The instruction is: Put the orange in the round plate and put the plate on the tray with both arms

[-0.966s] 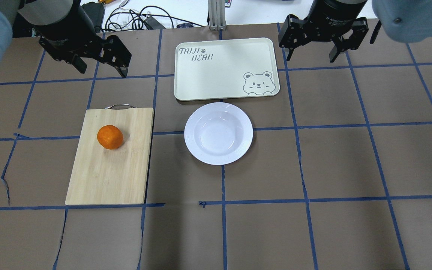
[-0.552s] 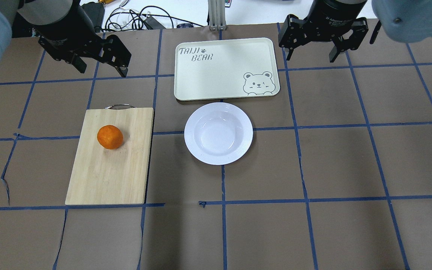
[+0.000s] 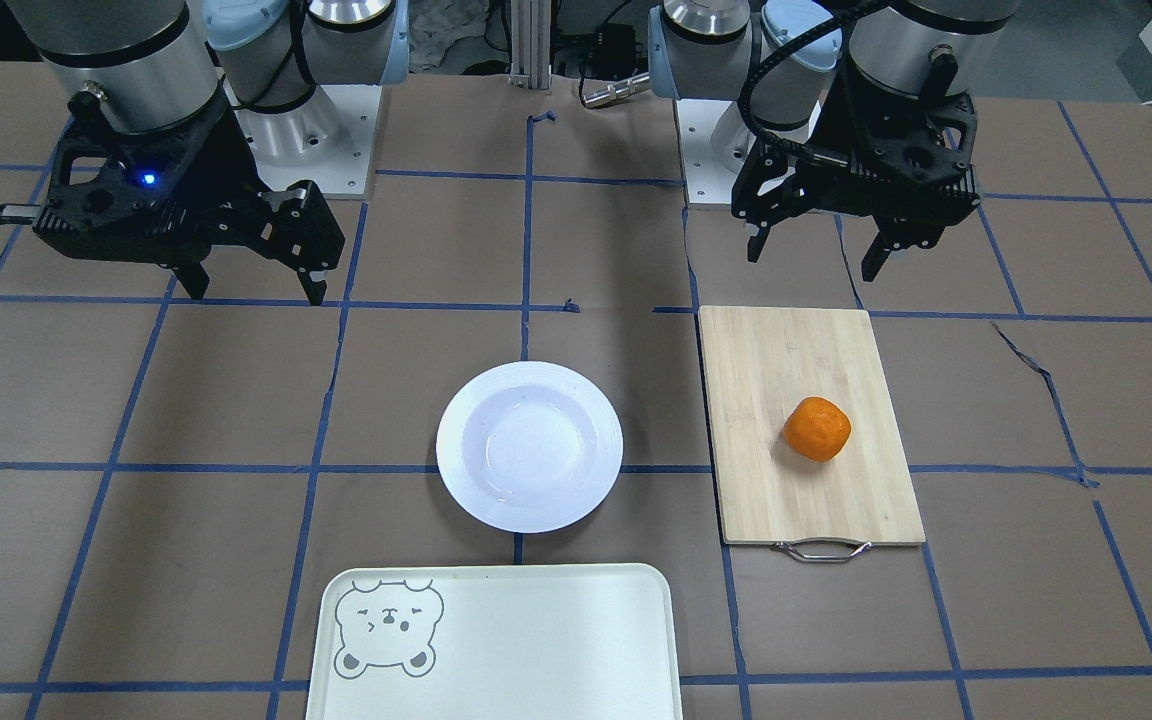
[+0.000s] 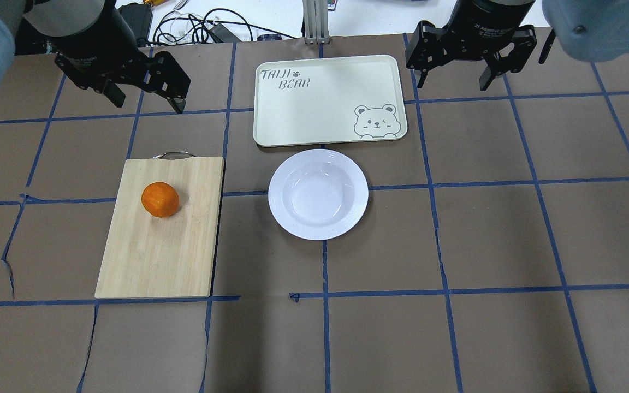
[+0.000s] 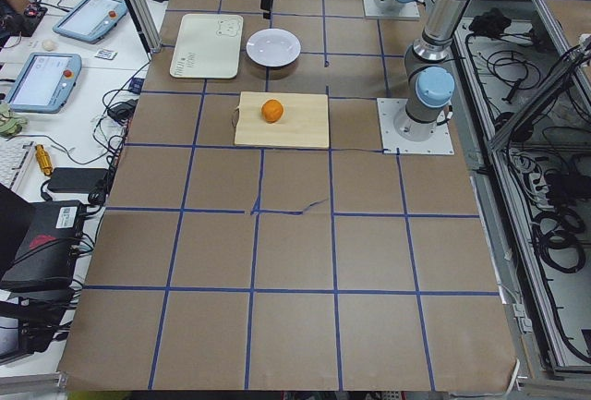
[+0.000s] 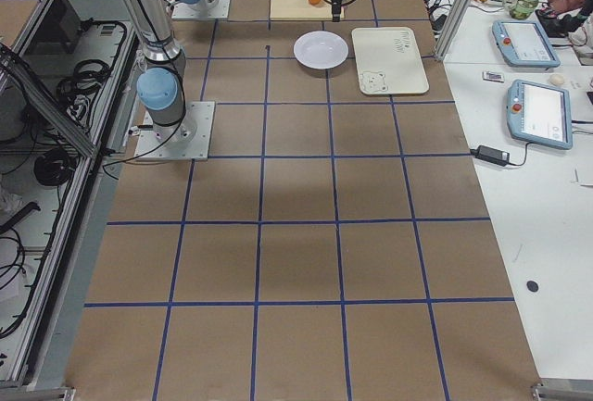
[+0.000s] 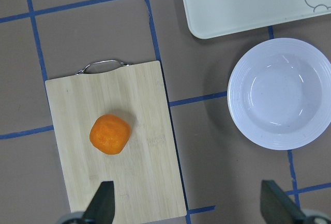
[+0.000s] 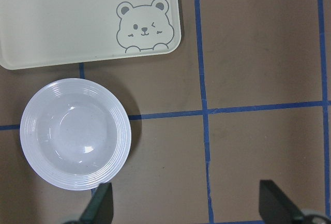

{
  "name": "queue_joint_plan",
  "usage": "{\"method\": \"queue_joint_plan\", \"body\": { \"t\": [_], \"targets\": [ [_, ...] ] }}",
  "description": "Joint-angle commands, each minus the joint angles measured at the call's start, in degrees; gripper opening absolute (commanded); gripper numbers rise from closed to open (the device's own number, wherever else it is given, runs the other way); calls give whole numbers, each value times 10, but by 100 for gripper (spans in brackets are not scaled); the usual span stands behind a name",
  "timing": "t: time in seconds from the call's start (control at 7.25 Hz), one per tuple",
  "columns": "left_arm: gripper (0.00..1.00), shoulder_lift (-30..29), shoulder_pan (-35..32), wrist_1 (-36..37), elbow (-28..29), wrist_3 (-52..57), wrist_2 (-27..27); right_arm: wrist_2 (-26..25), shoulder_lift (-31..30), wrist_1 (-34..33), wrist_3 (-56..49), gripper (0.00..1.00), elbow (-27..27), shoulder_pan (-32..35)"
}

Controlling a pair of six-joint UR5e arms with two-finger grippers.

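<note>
Left fingers: my left gripper [image 4: 149, 103] hangs high over the left side of the table, fingers spread wide, nothing between them.
Right fingers: my right gripper [image 4: 451, 82] hangs high over the right side, also spread wide and empty.
Orange: the orange [image 4: 160, 200] sits on the far half of the wooden board [image 4: 156, 256] on my left, well apart from the plate.
Plate: the plate [image 4: 279, 194] is empty, in the middle of the table, right of the board and just on the near side of the tray, with a slim gap between them.
Tray: the tray [image 4: 325, 103] lies bare at the far middle, its bear drawing at the near right corner.
Done: nothing yet, as I judge it.
Left to do: grasp the orange, set it in the plate's well, then take the plate with both grippers and put it on the tray.
Next: I expect my left gripper must come down over the orange.
</note>
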Motion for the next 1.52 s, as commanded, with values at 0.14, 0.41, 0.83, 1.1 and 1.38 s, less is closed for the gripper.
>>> {"method": "queue_joint_plan", "body": {
  "t": [0.14, 0.41, 0.83, 1.1, 1.38],
  "targets": [
    [100, -2, 0, -2, 1, 0, 0, 0, 3, 4, -2, 100, 0, -1],
    [100, -1, 0, -2, 1, 0, 0, 1, 5, 4, -2, 100, 0, -1],
    [100, -1, 0, -4, 1, 0, 0, 2, 4, 5, -1, 100, 1, 1],
    [100, -10, 6, -4, 0, 0, 1, 2, 3, 7, -1, 100, 1, 3],
    [100, -59, 38, -4, -13, 0, 31, 2, 3, 7, 0, 100, 1, 3]
  ]
}}
